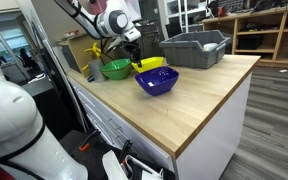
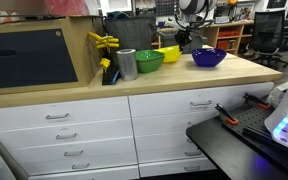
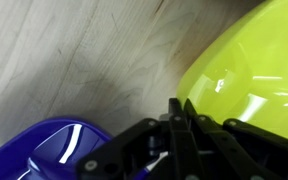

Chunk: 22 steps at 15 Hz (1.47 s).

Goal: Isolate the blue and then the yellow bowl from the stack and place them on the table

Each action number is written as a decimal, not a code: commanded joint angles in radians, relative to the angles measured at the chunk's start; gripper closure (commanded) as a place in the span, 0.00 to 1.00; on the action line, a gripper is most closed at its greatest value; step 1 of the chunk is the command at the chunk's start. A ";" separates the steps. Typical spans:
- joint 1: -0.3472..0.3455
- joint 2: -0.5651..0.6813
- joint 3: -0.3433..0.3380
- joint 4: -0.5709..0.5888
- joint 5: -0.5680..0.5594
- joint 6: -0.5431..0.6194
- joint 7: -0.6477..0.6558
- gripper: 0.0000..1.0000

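Fingers (image 3: 173, 120) closed on the glossy yellow plastic bowl (image 3: 249, 70).
Its rim lies between their tips; the dark blue plastic bowl (image 3: 44, 150) sits on the wooden desk (image 3: 84, 50) beside it.

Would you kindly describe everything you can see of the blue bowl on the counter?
The blue bowl is glossy and deep blue, plastic by its look, with a wide rim and bright highlights on its inside. It stands upright, open side up, and looks empty. It rests on the wooden countertop, out of the stack, and in an exterior view it sits apart from the yellow bowl. Only the countertop appears to touch it.
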 commanded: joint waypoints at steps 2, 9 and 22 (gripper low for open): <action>0.027 0.064 -0.023 0.075 0.029 0.010 -0.039 0.99; 0.036 0.038 -0.004 0.122 0.086 -0.144 -0.293 0.33; 0.111 -0.227 0.066 0.241 0.037 -0.847 -0.606 0.00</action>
